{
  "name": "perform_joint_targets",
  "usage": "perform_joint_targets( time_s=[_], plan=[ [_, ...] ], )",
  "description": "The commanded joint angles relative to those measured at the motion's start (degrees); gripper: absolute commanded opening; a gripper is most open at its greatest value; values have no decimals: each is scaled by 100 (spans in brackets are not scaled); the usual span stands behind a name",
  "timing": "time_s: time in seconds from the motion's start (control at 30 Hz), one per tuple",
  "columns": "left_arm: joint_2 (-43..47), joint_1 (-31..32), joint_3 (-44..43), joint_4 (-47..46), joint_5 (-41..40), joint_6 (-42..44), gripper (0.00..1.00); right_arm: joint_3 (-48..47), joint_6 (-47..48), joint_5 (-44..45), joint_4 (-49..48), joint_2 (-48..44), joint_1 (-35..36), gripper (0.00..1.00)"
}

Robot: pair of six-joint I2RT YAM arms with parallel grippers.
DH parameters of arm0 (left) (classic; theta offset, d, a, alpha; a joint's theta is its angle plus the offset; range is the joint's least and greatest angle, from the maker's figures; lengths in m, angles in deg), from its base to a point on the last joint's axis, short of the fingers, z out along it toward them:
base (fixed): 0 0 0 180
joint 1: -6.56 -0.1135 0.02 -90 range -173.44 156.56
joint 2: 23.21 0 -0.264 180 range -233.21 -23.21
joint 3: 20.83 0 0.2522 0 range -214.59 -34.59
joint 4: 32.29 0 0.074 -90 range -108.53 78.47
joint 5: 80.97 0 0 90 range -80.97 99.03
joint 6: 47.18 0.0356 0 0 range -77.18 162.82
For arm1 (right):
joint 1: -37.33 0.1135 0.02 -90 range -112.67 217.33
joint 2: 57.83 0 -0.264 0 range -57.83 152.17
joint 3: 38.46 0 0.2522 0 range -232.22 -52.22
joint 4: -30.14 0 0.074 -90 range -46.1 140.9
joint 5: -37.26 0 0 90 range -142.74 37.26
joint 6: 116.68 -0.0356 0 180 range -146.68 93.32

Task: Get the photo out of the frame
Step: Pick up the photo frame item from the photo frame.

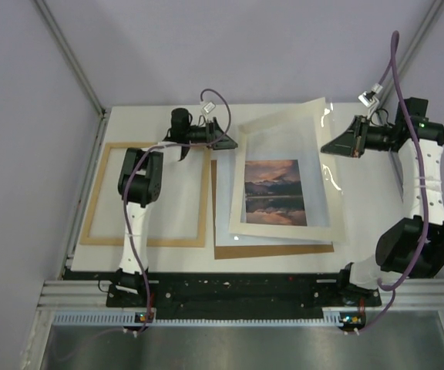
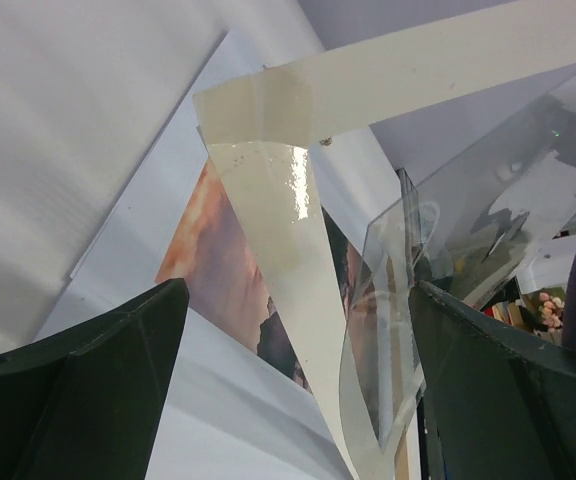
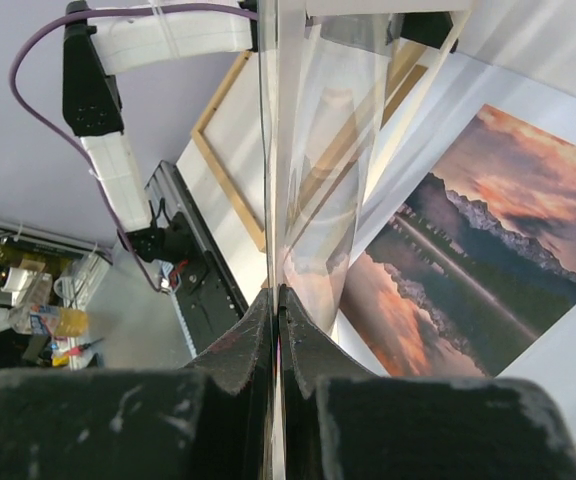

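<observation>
Nearest the arm bases, the brown board [image 1: 276,251] lies flat on the table, and everything else is placed from it. On top of the board rests the photo [image 1: 275,193], a white sheet with the sunset print face up. It is already out of the frame [image 1: 145,242], which lies empty just left of the board. The sheet's long side appears to run from the board's near edge toward its far edge.

Over the board a cream mat [image 1: 284,117] and a clear pane [image 3: 318,120] hang tilted, low at the near edge and raised at the far edge. At the board's far right, the right gripper [image 1: 351,144] has its jaws closed tight on the edge of the clear pane. I cannot tell whether the mat is in the same pinch.

At the board's far left corner, the left gripper [image 1: 223,139] has its jaws spread wide, gripping nothing, with the mat's corner just ahead. The photo lies below those jaws and nearer the bases, so the left arm looks the freer and closer one to take it.
</observation>
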Motion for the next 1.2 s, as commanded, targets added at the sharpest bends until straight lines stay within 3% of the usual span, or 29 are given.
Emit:
perform_joint_targets(
  time_s=[0.0, 0.17, 0.33, 0.43, 0.57, 0.63, 0.7, 1.03, 1.1, 1.17],
  plan=[
    [-159, 152, -34, -1135, 338, -694, 98, 5, 115, -428, -42, -321, 22, 0],
    [-379, 311, -96, -1616, 504, -1114, 98, 31, 98, -472, -94, -312, 13, 0],
    [-800, 372, -262, -3417, 663, -2817, 95, 31, 80, -464, -112, -295, -13, 0],
    [-1047, 373, -517, -4279, 724, -3952, 77, 31, 63, -464, -147, -251, -65, 0],
    [-1083, 346, -474, -4966, 786, -4665, 56, 13, 54, -429, -147, -137, -153, 0],
    [-977, 329, -325, -4941, 751, -4640, 42, 5, 54, -402, -156, -58, -171, 0],
    [-854, 311, -211, -4871, 725, -4561, 35, 5, 36, -376, -173, 13, -189, 0],
    [-178, 285, 44, -4309, 576, -4254, 11, -83, -192, -130, -375, 276, -294, 0],
    [111, 293, 150, -3557, 462, -3694, 9, -197, -341, -42, -437, 391, -364, 0],
    [497, 293, 203, -2023, 251, -2573, 8, -355, -491, -7, -498, 531, -408, 0]
  ],
)
